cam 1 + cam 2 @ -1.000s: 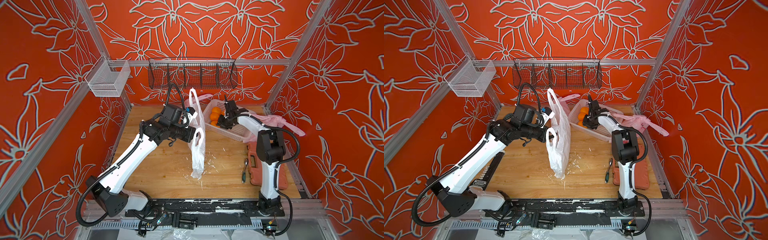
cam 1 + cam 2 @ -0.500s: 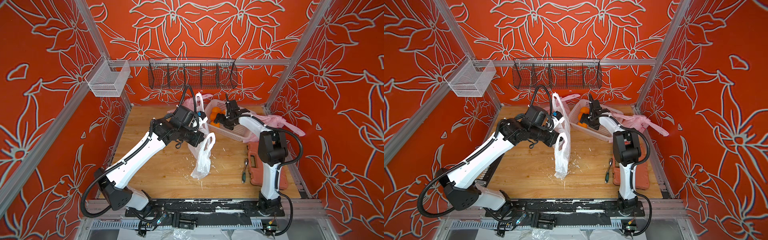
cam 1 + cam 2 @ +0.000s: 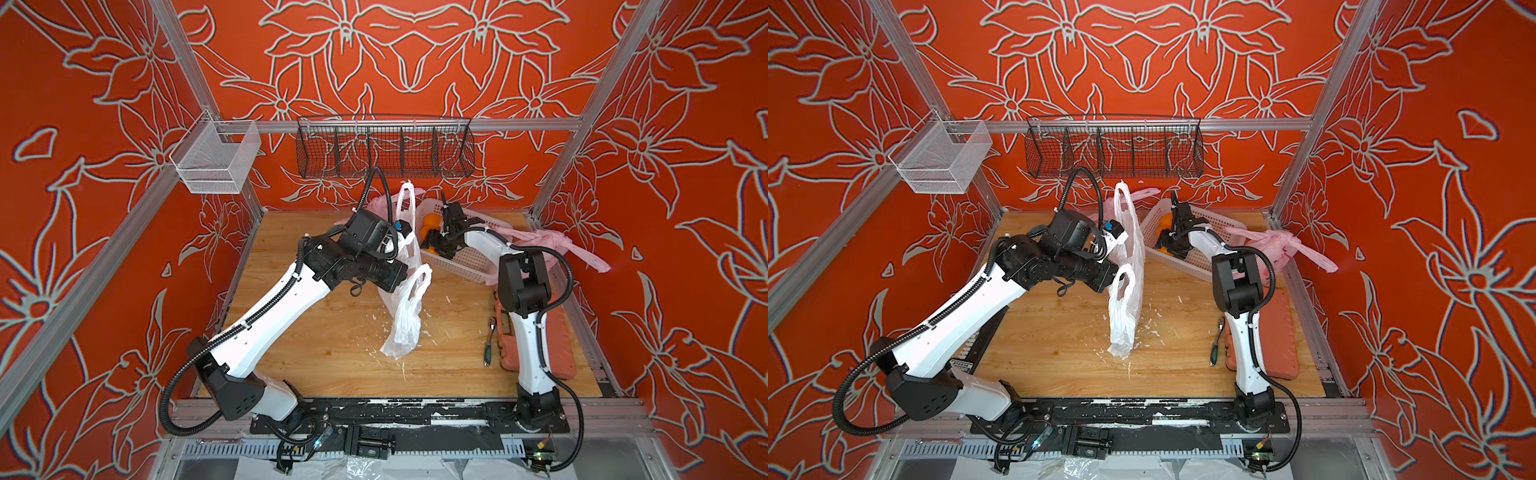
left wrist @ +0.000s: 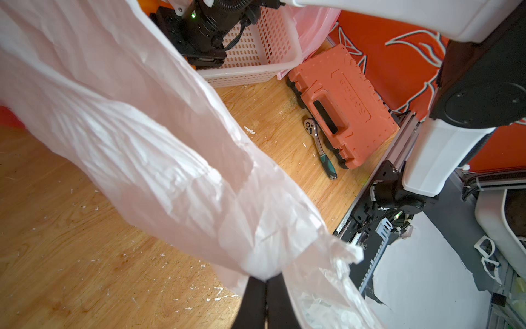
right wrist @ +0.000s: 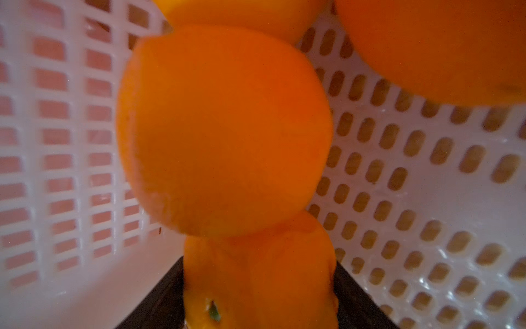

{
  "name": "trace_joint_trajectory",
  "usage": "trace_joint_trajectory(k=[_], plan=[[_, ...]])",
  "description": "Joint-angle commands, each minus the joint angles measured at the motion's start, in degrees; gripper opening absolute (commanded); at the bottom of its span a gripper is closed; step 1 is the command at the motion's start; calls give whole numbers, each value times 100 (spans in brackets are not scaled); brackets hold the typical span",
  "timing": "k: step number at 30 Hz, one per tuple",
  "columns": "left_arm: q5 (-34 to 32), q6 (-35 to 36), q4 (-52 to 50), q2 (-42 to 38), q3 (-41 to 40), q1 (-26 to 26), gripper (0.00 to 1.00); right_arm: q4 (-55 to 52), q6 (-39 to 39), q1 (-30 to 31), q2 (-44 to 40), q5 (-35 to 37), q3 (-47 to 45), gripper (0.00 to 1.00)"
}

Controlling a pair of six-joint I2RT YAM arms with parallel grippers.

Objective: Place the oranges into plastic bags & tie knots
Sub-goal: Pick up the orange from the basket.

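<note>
left fingers [image 4: 253, 302]: cut off by the wrist picture's edge. The tips are buried in bunched white bag [image 4: 159, 159]. In both top views my left arm hides them.
right fingers [image 5: 353, 304]: only dark slivers either side of an orange [image 5: 259, 273], all blurred. Whether I'm clamped on it or merely around it, I can't tell.
other oranges [image 5: 225, 128]: the nearest is blurred; two more run off the picture's edge.
basket [image 3: 465, 259] contents: my right arm covers most of them, so I can't count.
pink bag [image 3: 376, 205]: mostly behind the white bag.
tool case [image 3: 563, 353]: partly behind my right arm.
</note>
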Motion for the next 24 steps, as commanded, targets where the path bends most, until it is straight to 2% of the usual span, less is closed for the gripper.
trace_joint_trajectory(k=[1,4,8,10,14,17,24], plan=[[-327,295,-537,160,497,-35,0,-131,-58,-3,-368,426,-286,46],[-527,553,-1025,451,1053,-72,0,31,-139,-6,-859,582,-704,44],[-1128,941,-1811,1013,1976,-446,0,265,-185,-13,-1796,1063,-1489,42],[-1185,927,-1813,1109,2075,-518,0,324,-196,-35,-2334,1333,-1867,41],[-1356,662,-1238,895,1567,-502,0,621,-199,-48,-3741,1630,-2980,38],[-1251,318,-689,623,1053,-294,0,681,-120,-35,-4940,1636,-3890,37],[-426,-395,279,170,266,519,0,-559,-209,11,-7759,1797,-5078,33]])
